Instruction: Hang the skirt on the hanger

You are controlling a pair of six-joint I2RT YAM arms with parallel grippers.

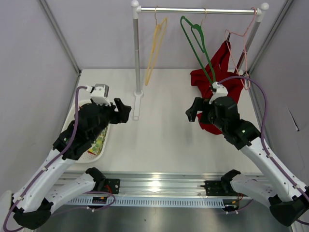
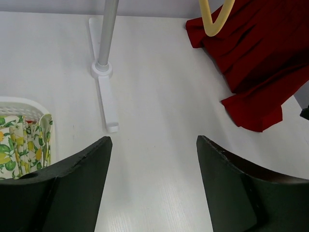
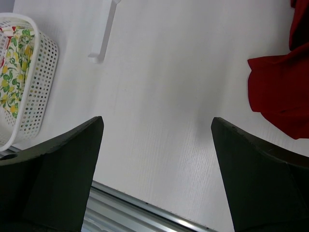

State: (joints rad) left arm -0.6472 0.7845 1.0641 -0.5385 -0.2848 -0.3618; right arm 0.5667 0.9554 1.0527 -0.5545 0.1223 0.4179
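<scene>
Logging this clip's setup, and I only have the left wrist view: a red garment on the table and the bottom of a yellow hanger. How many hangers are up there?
Observer: Three hang on the rail: a yellow hanger, a green hanger and a pink hanger.
Operator: Is the right gripper holding anything?
Observer: No. The right gripper is open and empty, just beside the red garment.
Operator: Does the garment lie flat on the table?
Observer: No. Its upper part rises toward the pink hanger, though I cannot tell whether it is hooked on.
</scene>
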